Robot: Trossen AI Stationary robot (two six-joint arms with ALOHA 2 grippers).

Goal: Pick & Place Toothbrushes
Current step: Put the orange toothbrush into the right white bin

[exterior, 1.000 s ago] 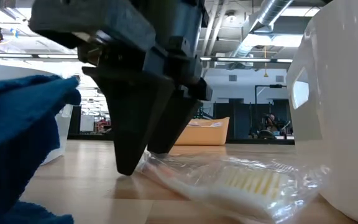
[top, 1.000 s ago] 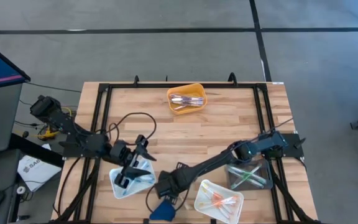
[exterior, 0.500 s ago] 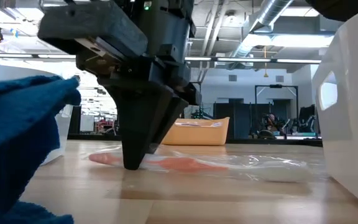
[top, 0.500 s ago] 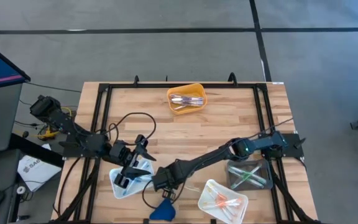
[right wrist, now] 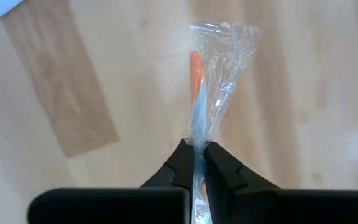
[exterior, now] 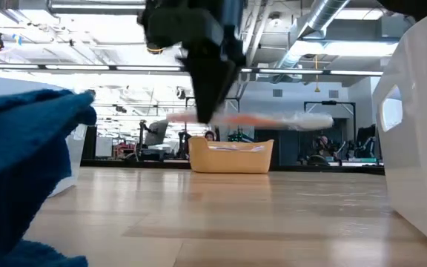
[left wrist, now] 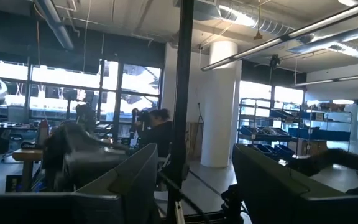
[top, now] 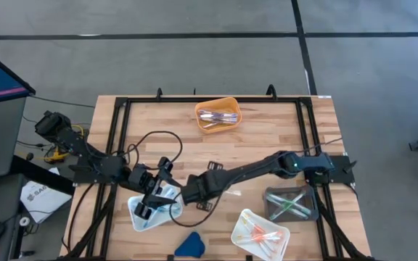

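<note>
My right gripper [top: 194,191] hangs over the table's middle left, shut on an orange toothbrush in a clear wrapper [exterior: 258,119], also seen in the right wrist view [right wrist: 196,74]. My left gripper [top: 156,194] stands open above a white tray [top: 142,215] at the near left, its fingers [left wrist: 135,180] holding nothing. More toothbrushes lie in a yellow tray [top: 218,114] at the far middle. Orange ones lie in a white tray [top: 258,230] and green ones in a grey tray [top: 290,203] at the near right. My right gripper pinches the wrapped toothbrush near one end [right wrist: 196,140] between its two fingertips [right wrist: 182,163]. The fingers come from above, pointing steeply down. The toothbrush sticks out level from the fingers [exterior: 207,111], lifted clear of the table.
A dark-blue wedge-shaped object [top: 189,245] lies at the near edge and fills the low view's left side [exterior: 21,170]. A white tray wall [exterior: 421,133] stands at that view's right. A black cable [top: 151,141] loops over the table behind the left arm.
My right gripper has shut on the wrapped toothbrush that lay on the table. It has then risen and gone toward the table's far edge. The toothbrush has been lifted clear of the wood and now hangs level.
</note>
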